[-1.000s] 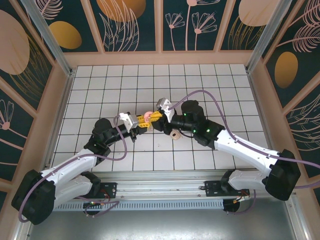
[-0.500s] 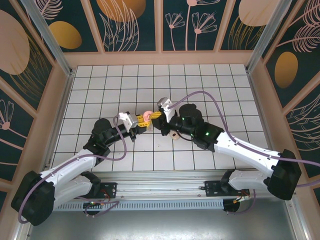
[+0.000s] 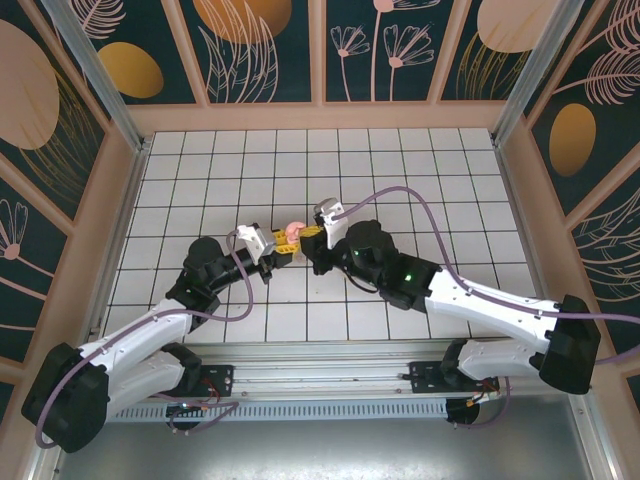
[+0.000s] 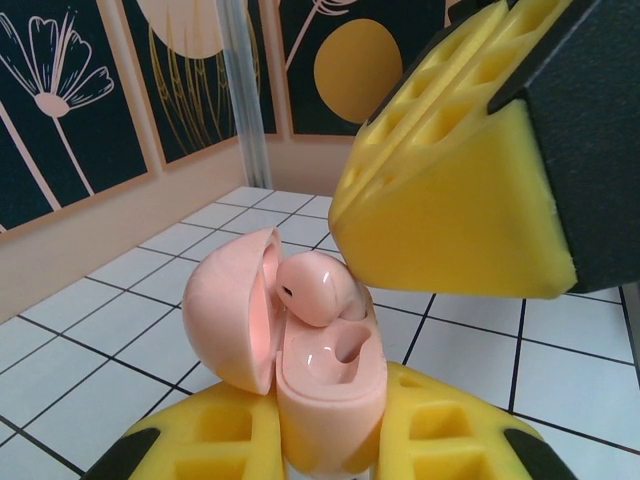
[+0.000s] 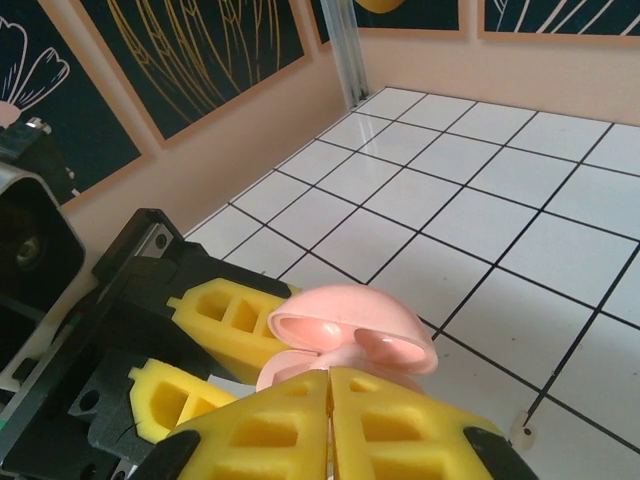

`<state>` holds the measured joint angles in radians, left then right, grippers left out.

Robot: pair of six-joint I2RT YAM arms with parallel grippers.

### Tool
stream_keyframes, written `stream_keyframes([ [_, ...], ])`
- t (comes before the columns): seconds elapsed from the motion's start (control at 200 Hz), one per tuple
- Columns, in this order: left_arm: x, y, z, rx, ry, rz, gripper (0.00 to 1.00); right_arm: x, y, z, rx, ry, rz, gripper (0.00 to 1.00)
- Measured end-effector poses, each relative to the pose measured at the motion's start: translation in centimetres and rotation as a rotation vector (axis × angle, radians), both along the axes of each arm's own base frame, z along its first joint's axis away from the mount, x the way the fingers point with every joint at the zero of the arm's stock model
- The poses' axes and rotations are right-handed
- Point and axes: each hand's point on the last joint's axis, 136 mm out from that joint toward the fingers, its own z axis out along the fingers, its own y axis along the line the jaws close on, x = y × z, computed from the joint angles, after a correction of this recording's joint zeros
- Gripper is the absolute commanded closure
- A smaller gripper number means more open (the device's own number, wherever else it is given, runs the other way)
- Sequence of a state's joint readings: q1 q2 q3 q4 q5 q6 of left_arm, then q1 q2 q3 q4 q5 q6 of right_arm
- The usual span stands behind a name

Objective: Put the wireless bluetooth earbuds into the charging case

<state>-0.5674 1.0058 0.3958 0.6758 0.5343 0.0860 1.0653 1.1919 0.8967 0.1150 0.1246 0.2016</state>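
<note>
White square tiles with dark grid lines cover the table [image 3: 200,170], boxed in by peach-framed wall panels painted dark teal with pale flowers and orange ovals. Seen from above, two white-and-black robot arms reach in from the near edge and meet nose to nose around the middle of the table. The left gripper [image 3: 283,245] has its yellow foam pads clamped on the charging case [image 3: 293,232], a small round salmon-pink clamshell, gripping the lower body from both sides and holding it upright. In the left wrist view the lid [image 4: 235,310] stands swung wide to the left, its inside paler and glossy. One earbud [image 4: 315,285], a smooth pink-white nub, sits at the mouth of the case, tilted and only partly sunk into its seat, and a shiny curved hollow lies open just in front of it. The right gripper [image 3: 312,235] hangs directly over the case from the opposite side, its two yellow pads pressed together with just a thin seam between them in the right wrist view. Those closed tips sit just beside the earbud; whether they touch or pinch it cannot be told.
</note>
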Motion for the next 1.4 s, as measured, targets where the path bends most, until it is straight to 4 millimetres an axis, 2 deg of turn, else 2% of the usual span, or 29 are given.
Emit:
stream_keyframes([
  [0.155, -0.1, 0.0, 0.0, -0.001, -0.002, -0.004, 0.92, -0.1, -0.3, 0.2, 0.007, 0.012, -0.011, 0.74],
  [0.325, -0.1, 0.0, 0.0, -0.001, -0.002, -0.007, 0.93, -0.3, -1.2, 2.0, 0.049, -0.008, -0.006, 0.59],
  [0.44, -0.1, 0.0, 0.0, -0.001, -0.002, -0.007, 0.92, 0.7, -2.0, 2.8, 0.077, 0.017, -0.026, 0.46],
  [0.54, -0.1, 0.0, 0.0, -0.001, -0.002, -0.007, 0.93, 1.9, -2.7, 3.4, 0.096, 0.058, -0.032, 0.4],
  [0.646, -0.1, 0.0, 0.0, -0.001, -0.002, -0.007, 0.93, 2.7, -2.9, 3.6, 0.104, 0.098, -0.022, 0.39],
  [0.736, -0.1, 0.0, 0.1, -0.001, -0.002, -0.007, 0.93, 2.5, -2.3, 3.3, 0.093, 0.125, 0.015, 0.38],
  [1.091, -0.1, -0.1, 0.1, -0.001, -0.002, -0.008, 0.93, 1.9, -1.2, -0.1, 0.004, 0.215, 0.07, 0.36],
  [1.401, -0.1, 0.0, 0.0, -0.001, -0.002, -0.007, 0.93, 2.2, -1.2, -1.2, -0.023, 0.238, 0.063, 0.36],
])
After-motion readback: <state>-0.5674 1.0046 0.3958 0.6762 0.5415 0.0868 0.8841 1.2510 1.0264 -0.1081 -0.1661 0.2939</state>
